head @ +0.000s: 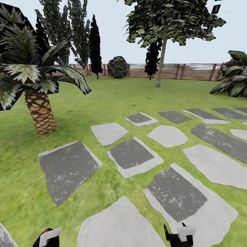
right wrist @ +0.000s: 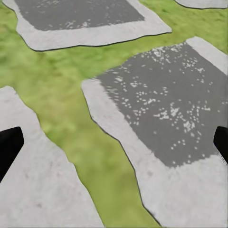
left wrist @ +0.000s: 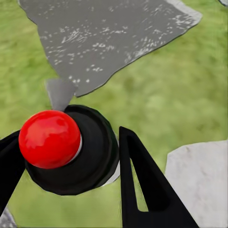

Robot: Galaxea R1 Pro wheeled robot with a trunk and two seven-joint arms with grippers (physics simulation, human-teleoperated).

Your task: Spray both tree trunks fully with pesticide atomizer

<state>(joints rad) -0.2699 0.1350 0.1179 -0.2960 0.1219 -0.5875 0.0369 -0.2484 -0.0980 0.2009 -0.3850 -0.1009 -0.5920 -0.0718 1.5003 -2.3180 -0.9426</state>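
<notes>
Low at frame bottom in head view, both arms are hanging down. Left gripper (left wrist: 71, 156) is clamping the atomizer (left wrist: 71, 152), red knob up; right gripper (right wrist: 114, 142) is spread wide w/ nothing between, over paving stones (right wrist: 156, 109). Grey-tan tree trunk (head: 160, 61) is standing upper centre-right by the fence (head: 192, 71).

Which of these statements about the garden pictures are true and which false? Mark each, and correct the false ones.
1. The left gripper holds an object with a red ball top. True.
2. The right gripper is shut on a bottle. False: its fingers are wide apart with nothing between them.
3. A palm stands on the lawn at the left. True.
4. The stepping stones are all one shade. False: some are dark grey, some pale.
5. A fence closes the far side. True.
</notes>
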